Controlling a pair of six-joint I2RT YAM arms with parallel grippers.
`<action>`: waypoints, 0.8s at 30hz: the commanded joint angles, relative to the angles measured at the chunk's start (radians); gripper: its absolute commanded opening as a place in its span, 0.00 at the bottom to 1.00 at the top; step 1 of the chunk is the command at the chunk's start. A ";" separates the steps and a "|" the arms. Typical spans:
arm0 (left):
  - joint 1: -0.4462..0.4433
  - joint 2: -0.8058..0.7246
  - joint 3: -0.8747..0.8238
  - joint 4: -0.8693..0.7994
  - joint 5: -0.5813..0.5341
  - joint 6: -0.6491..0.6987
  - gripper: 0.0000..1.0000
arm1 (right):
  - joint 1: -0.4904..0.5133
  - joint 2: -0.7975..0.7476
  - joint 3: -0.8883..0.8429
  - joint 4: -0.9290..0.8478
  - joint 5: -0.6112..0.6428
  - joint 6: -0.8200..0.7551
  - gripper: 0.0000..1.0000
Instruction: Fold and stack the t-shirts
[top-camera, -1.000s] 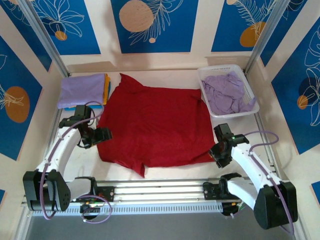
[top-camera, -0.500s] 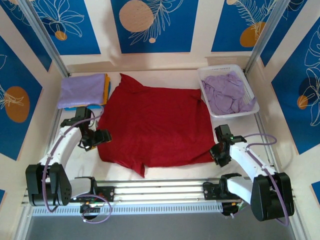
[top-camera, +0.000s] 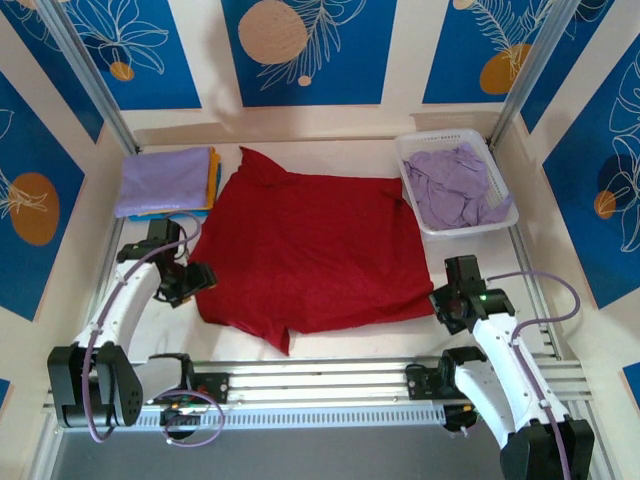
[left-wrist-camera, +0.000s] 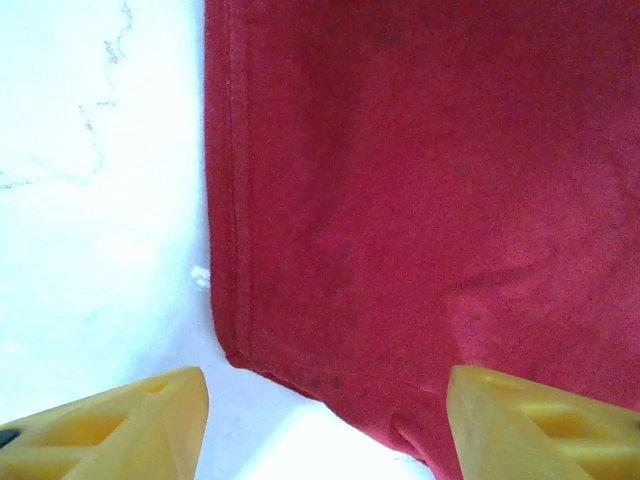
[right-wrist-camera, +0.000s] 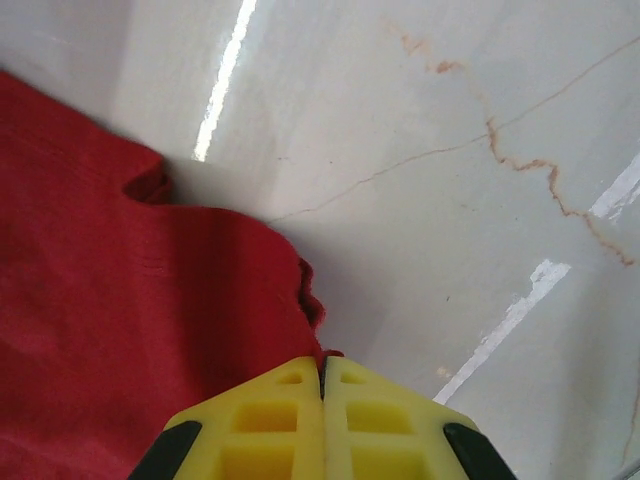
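Since the red shirt (top-camera: 310, 255) must be folded before it can join the pile, it lies spread flat in the middle of the desk (top-camera: 350, 345) — smooth, with room on each side for an arm.

The left jaws hang low at its near left corner. They are open. In the left wrist view one yellow finger (left-wrist-camera: 110, 430) sits over bare desk and the other over the cloth, so the hem corner (left-wrist-camera: 240, 350) lies between them, ready to be pinched.

The right jaws are at the near right corner. Their fingers (right-wrist-camera: 270, 420) are pressed tight together, and the red edge runs right up to the tips. I think a little bit of cloth is caught there — the pinch itself is hidden, so I can't be sure.

Holding both near corners makes sense, because then the two arms could lift that edge together and lay it over the far half.

The folded pile (top-camera: 165, 180) waits at the far left, purple on top with orange and blue peeking out beneath. More purple shirts (top-camera: 455, 185) sit crumpled in the white basket (top-camera: 440, 135) at the far right, out of the way until their turn.
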 joint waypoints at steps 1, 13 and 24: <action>0.010 0.038 -0.036 -0.014 -0.015 -0.069 0.62 | -0.007 -0.007 0.022 -0.049 0.026 0.005 0.00; 0.010 -0.081 -0.170 0.056 -0.086 -0.226 0.37 | -0.027 -0.012 0.022 -0.019 -0.026 -0.017 0.00; 0.010 0.029 -0.210 0.146 -0.008 -0.201 0.32 | -0.037 -0.034 0.061 -0.055 -0.040 -0.044 0.00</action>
